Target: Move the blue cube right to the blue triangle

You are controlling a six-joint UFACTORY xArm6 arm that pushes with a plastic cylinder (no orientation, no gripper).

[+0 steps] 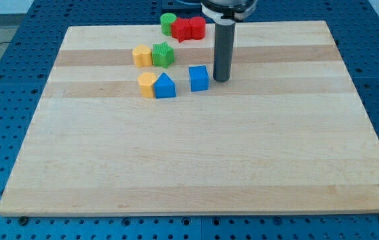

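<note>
bare wooden board (196, 167) sits nearest; just right of the blue cube (199, 78), my tip (221, 80), a plain rod holding nothing, should push slowly left toward the blue triangle (165, 87).

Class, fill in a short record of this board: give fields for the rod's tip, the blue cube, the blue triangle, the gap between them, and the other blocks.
tip: my tip stands just to the view's right of the blue cube
blue triangle: left of the cube, touching a yellow block
gap: cube and triangle apart
other blocks: yellow block beside green block; green block and red blocks at the top edge
</note>
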